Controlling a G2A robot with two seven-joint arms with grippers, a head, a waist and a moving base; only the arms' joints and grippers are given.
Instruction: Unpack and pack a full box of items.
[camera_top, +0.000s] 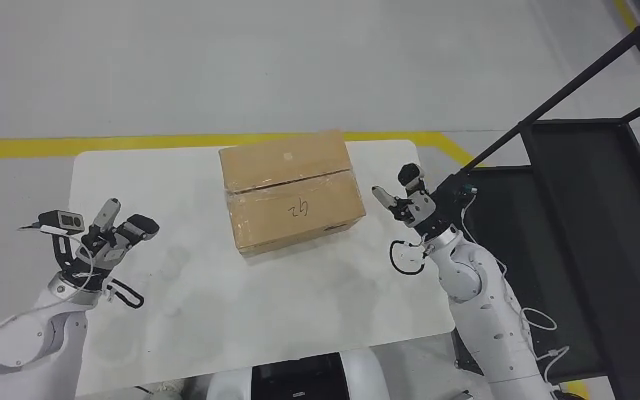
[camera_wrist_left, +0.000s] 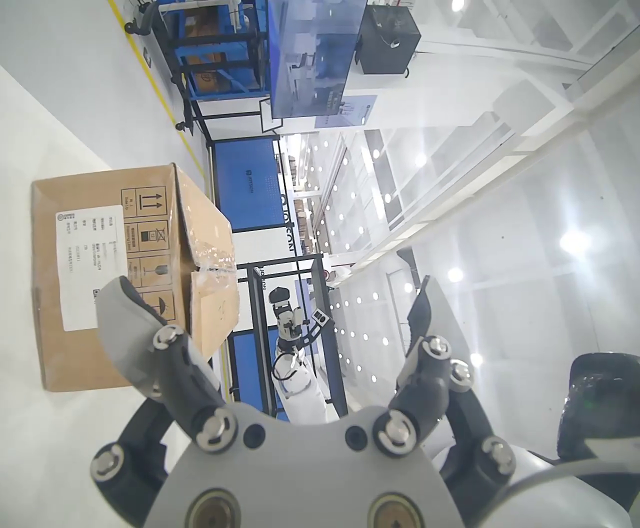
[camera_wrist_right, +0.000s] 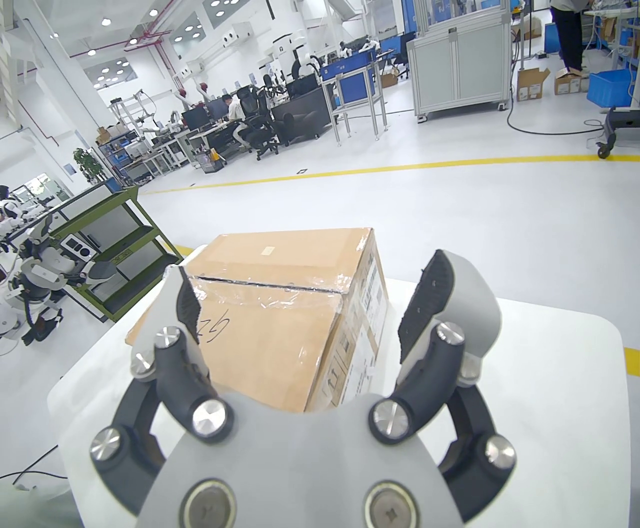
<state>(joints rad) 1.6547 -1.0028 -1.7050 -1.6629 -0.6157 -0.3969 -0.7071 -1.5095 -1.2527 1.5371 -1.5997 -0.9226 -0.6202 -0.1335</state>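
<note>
A white bench (camera_top: 300, 310) carries a taped, closed cardboard box (camera_top: 290, 195), which sits between the two pincers. The right pincer (camera_top: 395, 190) hangs just beside the box, spread wide and gripping nothing. The left pincer (camera_top: 125, 222) stands well apart from it, equally wide and empty.

We see the box (camera_top: 290, 192) on the table (camera_top: 300, 320), toward twelve o'clock. Our left gripper (camera_top: 128, 218) is at its eight o'clock, well apart, and our right gripper (camera_top: 393, 185) is near at three o'clock.
</note>
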